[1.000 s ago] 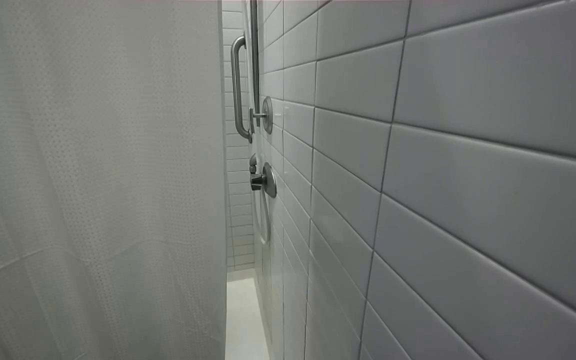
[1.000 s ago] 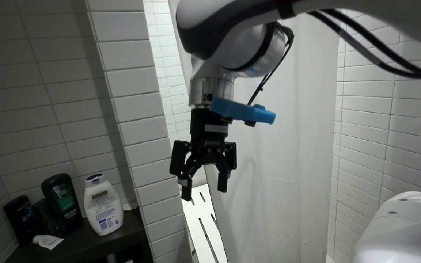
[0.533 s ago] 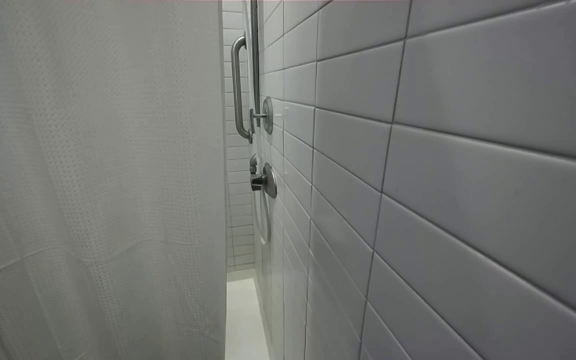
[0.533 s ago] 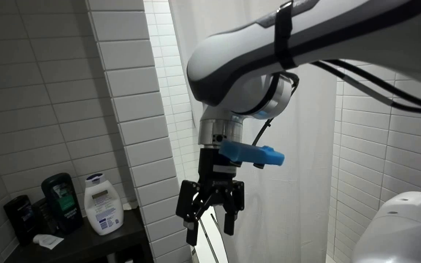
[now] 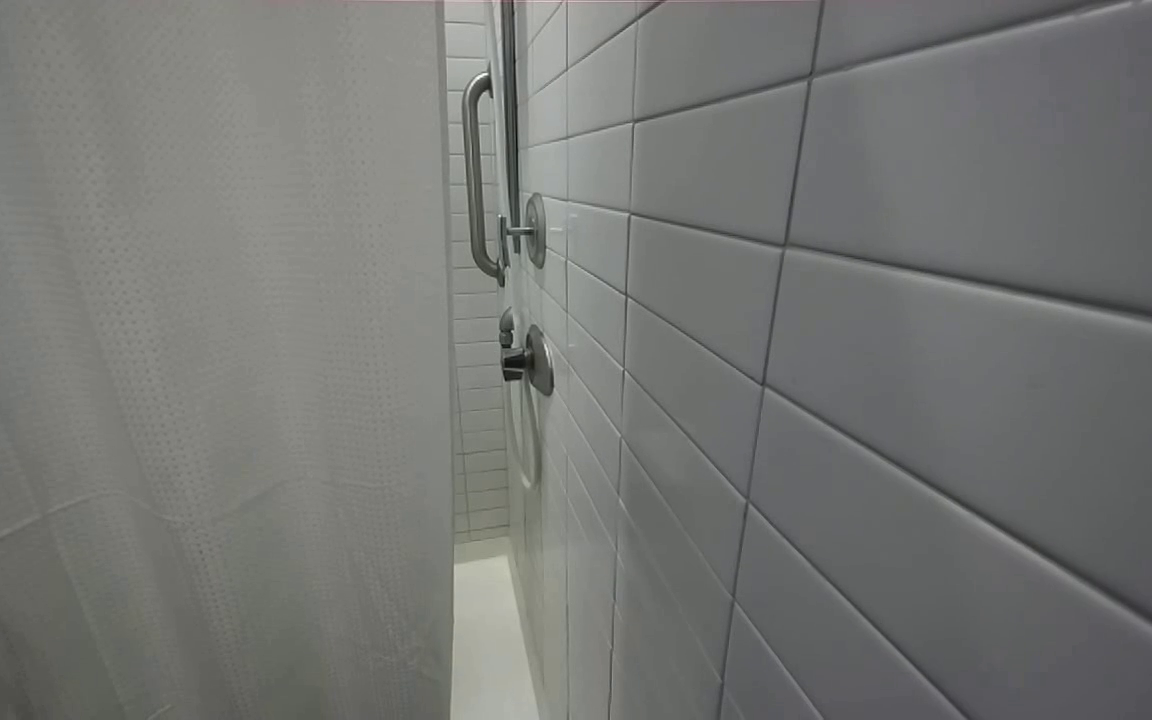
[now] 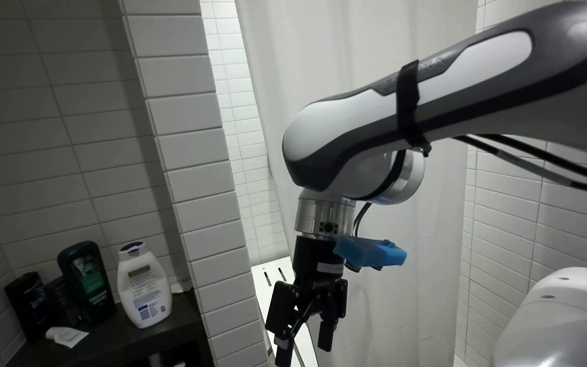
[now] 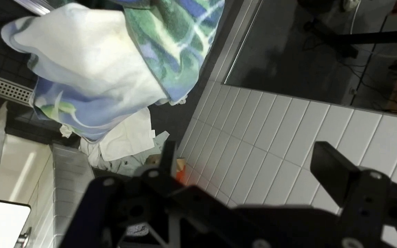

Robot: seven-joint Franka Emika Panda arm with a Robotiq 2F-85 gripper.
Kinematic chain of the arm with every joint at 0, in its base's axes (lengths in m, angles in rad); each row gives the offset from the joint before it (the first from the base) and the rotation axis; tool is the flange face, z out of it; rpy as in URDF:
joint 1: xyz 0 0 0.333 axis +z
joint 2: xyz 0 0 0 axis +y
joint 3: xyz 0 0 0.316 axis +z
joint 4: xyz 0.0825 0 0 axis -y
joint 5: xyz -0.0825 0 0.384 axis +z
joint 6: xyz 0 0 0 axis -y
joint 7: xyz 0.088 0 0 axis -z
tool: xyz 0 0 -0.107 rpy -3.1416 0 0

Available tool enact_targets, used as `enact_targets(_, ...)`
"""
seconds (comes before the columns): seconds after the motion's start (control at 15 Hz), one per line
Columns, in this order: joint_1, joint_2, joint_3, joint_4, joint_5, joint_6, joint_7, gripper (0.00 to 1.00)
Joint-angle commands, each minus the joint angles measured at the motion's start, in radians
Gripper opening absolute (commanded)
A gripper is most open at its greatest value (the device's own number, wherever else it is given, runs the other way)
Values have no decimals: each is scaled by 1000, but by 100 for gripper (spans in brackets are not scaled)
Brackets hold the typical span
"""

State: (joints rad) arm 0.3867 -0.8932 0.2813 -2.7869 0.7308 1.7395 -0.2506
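Claw point(image 6: 304, 344) spread, nothing between its jaws. Draped blue, green and white cloth towel point(image 7: 112, 65) beyond it, untouched. Behind the claw, white hanging fabric curtain point(image 6: 400, 311); we can't judge the gap, so a swing that way could snag it.

In an exterior view I see my arm point(image 6: 456, 102) slanting downward to its bent wrist point(image 6: 324, 216), the tool point(image 6: 305, 345) hanging below, tipped off vertical, its two fingers point(image 6: 327, 334) spread wide.

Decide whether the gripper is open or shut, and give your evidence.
Open: in the wrist view, the gripper has its fingers wide apart, holding nothing; in an exterior view, its fingertips also stand apart.
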Motion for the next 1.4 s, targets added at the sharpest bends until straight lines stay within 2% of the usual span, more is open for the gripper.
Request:
enact_targets(0.0,12,26,1,0,1,40,-61,100)
enact_targets(0.53,17,38,9,12,-23,26,-40,100)
enact_targets(0.87,-25,141,-1,3,-111,58,-30,100)
enact_targets(1.33,-81,362,-71,-4,-122,137,-27,100)
